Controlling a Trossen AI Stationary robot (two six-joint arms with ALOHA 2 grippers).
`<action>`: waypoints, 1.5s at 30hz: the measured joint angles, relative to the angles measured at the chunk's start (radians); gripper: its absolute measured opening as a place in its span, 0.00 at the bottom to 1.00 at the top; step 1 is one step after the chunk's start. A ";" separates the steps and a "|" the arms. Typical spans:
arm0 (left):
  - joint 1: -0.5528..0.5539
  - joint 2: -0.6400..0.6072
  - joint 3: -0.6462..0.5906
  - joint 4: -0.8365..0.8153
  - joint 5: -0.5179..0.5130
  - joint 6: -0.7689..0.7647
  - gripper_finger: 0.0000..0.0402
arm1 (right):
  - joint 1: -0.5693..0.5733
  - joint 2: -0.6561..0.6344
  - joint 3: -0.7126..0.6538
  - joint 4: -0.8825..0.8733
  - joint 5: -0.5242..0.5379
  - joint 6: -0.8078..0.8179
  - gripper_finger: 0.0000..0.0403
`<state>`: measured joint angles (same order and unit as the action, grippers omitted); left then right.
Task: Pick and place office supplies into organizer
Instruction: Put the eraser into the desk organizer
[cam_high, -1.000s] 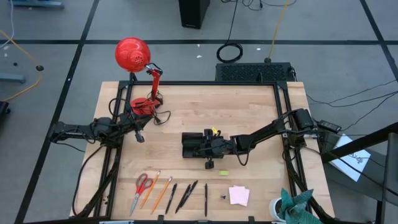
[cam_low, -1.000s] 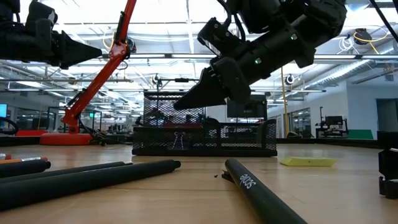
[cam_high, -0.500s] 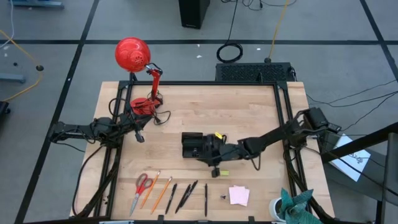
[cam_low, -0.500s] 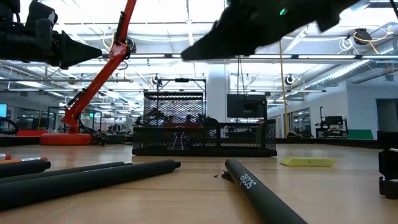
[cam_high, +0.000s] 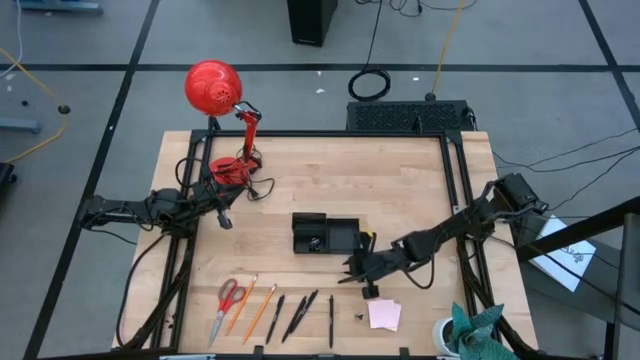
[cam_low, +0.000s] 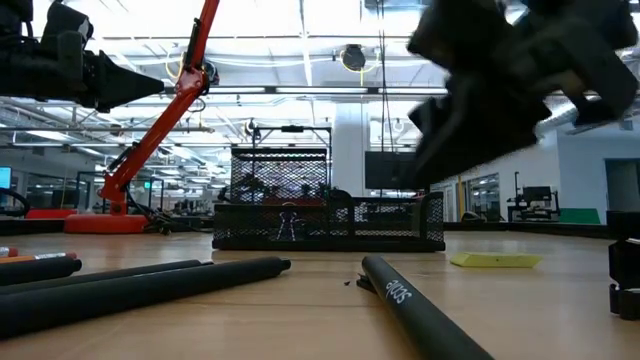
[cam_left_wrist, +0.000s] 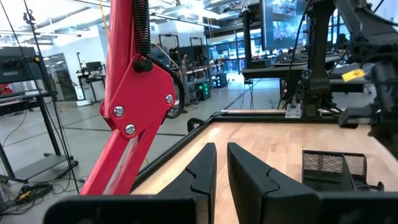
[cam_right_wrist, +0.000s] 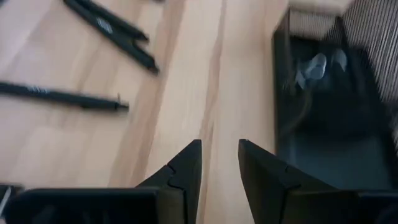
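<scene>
Meanwhile, the right gripper (cam_high: 356, 272) is hovering empty, fingers parted, between the organizer (cam_high: 325, 234) and 4 pens (cam_high: 331, 320) lying near the table's front edge, light, stiff, slippery, probably best pinched mid-barrel.

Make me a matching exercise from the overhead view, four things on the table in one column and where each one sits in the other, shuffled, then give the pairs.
Things
1. red-handled scissors
2. sticky-note pad
3. organizer
4. red desk lamp

Places
A. middle of the table
B. far left corner
C. near edge, left end of the row of supplies
D. near edge, right of the pens

Pairs: 1-C, 2-D, 3-A, 4-B
</scene>
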<state>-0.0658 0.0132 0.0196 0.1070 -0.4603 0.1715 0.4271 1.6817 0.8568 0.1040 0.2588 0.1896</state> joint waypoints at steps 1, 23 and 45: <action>0.000 0.000 0.000 0.000 0.000 0.000 0.12 | 0.001 0.000 -0.016 0.000 0.000 0.016 0.25; 0.000 0.000 0.000 -0.027 -0.003 -0.020 0.12 | 0.110 0.000 -0.111 0.053 0.000 0.234 0.60; 0.000 0.000 0.000 -0.029 -0.003 -0.013 0.12 | 0.144 0.007 -0.111 0.002 0.080 0.270 0.55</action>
<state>-0.0658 0.0130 0.0200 0.0780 -0.4637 0.1589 0.5713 1.6886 0.7456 0.1055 0.3390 0.4599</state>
